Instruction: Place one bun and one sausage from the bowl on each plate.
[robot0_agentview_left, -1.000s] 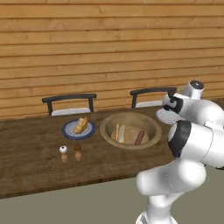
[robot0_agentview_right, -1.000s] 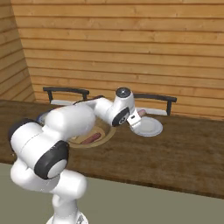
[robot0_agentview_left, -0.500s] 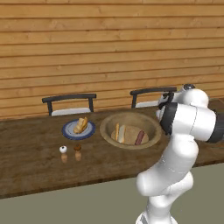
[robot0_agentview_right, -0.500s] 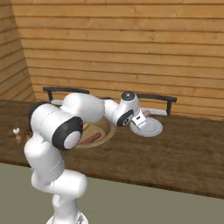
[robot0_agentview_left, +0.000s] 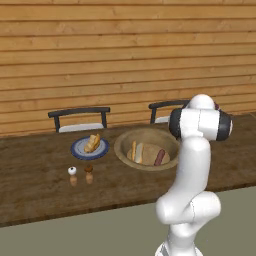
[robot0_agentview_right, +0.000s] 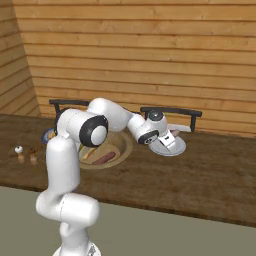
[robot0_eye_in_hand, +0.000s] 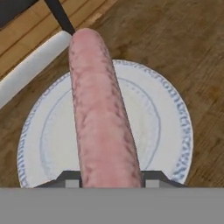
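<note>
In the hand view my gripper is shut on a pinkish-brown sausage that sticks out lengthwise between the fingers. It hangs just above the middle of a pale, blue-speckled plate. From the right base, the gripper hovers over this plate, right of the wooden bowl. The bowl holds buns and another sausage. Left of it, a blue-rimmed plate carries a bun; I cannot tell whether a sausage lies there too.
Two small shakers stand in front of the blue-rimmed plate. Two dark chairs sit behind the table against the wooden wall. My own elbow arches over the bowl. A chair's white bar runs past the pale plate.
The arm's upper links have swung round and upright. The hand with the sausage has stayed over the pale plate, shifting slightly right and lower.
</note>
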